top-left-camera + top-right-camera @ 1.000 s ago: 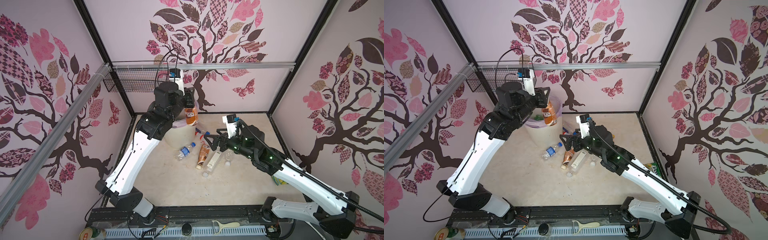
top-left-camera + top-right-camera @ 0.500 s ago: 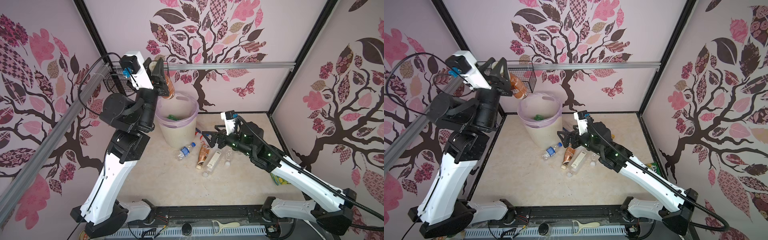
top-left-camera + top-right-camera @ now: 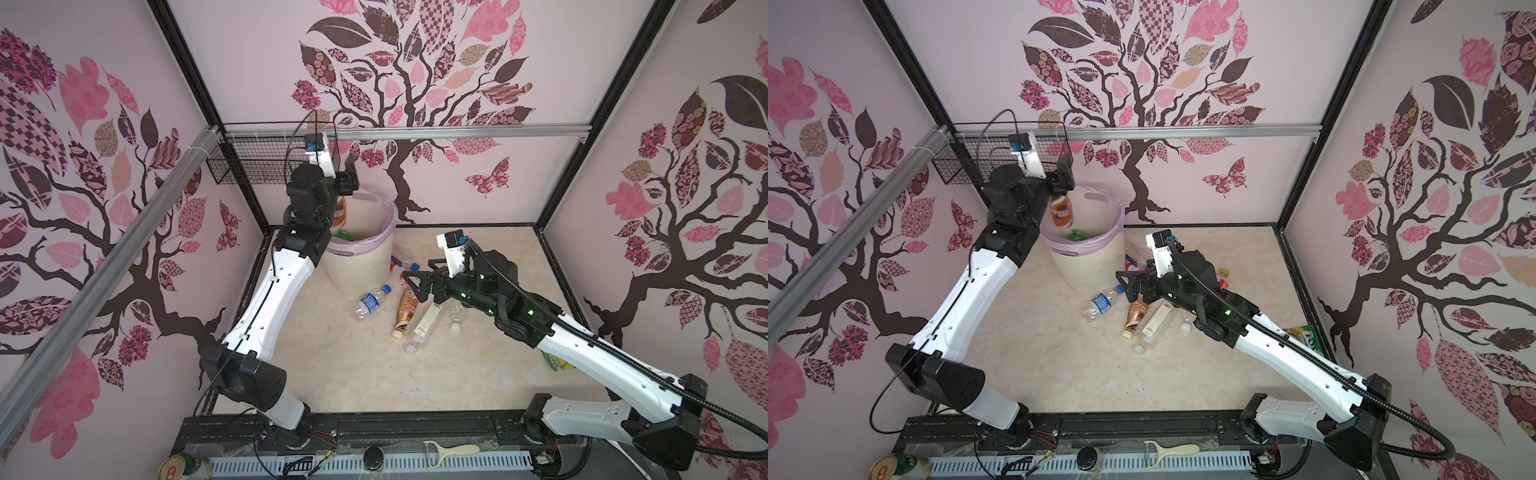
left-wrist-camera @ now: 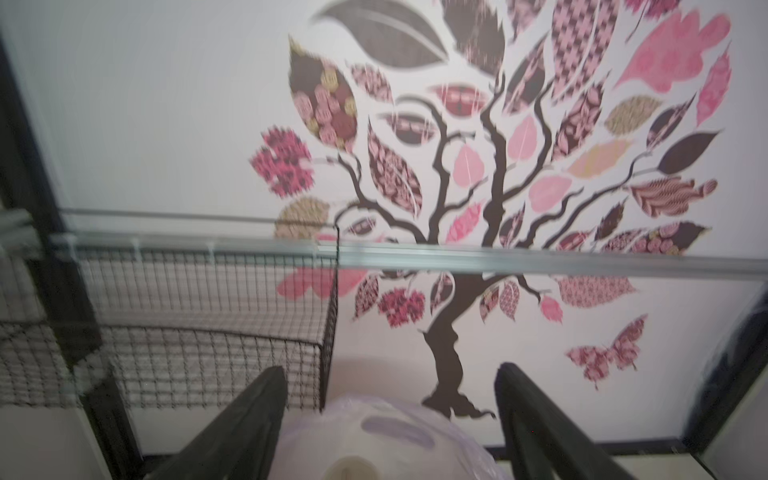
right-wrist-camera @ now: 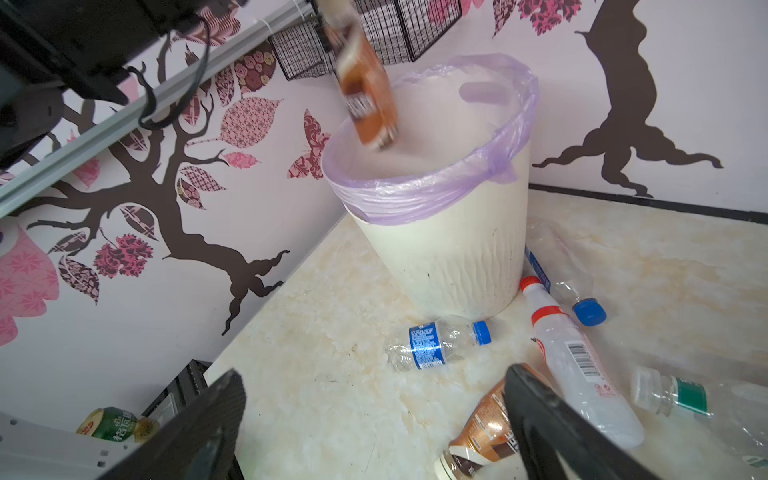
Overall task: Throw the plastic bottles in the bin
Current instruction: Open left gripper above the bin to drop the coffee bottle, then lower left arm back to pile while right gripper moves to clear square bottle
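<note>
Pink-walled cell | left jaws now spread | brown-labelled bottle (image 3: 1061, 211) released, dropping over bin (image 3: 1092, 268) | right jaws stay spread

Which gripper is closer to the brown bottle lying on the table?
Right. The right gripper hovers open well above the brown bottle; the left gripper is up above the bin, well away.

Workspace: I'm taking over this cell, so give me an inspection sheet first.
Surface: marbled tabletop, bare at the front.
Job's things: bin lined, green bottle inside; brown-labelled bottle blurred in mid-air over its mouth; other bottles lie beside it.
Clutter: snack packet by right arm; peeler, can on front ledge.
Grippers: left gripper open above bin; right gripper open over them.
Cables: black cable at left wrist; hose along right arm.
Surroundings: wire basket, tree-patterned walls.
</note>
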You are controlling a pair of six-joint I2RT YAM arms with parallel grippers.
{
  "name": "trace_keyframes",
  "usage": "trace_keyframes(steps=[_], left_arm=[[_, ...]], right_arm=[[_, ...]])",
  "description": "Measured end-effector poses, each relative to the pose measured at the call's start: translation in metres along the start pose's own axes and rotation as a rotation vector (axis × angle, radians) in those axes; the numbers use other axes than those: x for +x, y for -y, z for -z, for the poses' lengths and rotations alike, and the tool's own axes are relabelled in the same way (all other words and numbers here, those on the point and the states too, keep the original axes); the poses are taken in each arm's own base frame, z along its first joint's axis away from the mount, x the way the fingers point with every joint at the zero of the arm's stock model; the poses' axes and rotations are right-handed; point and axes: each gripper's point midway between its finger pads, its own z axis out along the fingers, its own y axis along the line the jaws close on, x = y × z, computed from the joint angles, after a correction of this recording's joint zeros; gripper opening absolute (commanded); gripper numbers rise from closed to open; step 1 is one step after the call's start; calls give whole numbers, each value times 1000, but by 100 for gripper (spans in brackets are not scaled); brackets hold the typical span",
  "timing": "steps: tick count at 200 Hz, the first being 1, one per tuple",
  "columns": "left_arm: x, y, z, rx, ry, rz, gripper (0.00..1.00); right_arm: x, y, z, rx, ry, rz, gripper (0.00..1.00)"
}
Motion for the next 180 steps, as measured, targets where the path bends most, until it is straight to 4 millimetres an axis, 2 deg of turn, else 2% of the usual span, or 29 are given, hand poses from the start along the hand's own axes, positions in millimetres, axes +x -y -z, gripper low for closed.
trace_keyframes(steps=[10, 22, 42, 67, 81, 97, 121, 141, 156, 180], left_arm=[[18, 5, 0, 13, -53, 5, 98], [16, 10, 7, 30, -60, 14, 99], [-12, 19, 32, 63, -14, 36, 98], [-52, 35, 76, 119, 54, 77, 99], [-64, 49, 98, 171, 67, 112, 98], [-63, 65, 117, 220, 53, 143, 98], [-29, 81, 133, 263, -45, 179, 98], [18, 88, 136, 263, -173, 193, 98], [59, 99, 141, 265, -280, 177, 99], [118, 114, 156, 285, -435, 155, 98]], right_arm=[[3, 1, -1, 4, -9, 0, 99], [4, 2, -1, 4, -9, -1, 99], [3, 2, -1, 4, -6, -14, 100], [7, 8, -1, 32, -4, -32, 100], [15, 17, 1, 68, -11, -40, 100], [27, 34, 6, 120, -33, -53, 100], [41, 75, 23, 229, -40, -106, 100], [57, 109, 38, 326, -49, -147, 99], [77, 120, 42, 361, -83, -161, 99], [119, 135, 42, 402, -171, -198, 100]])
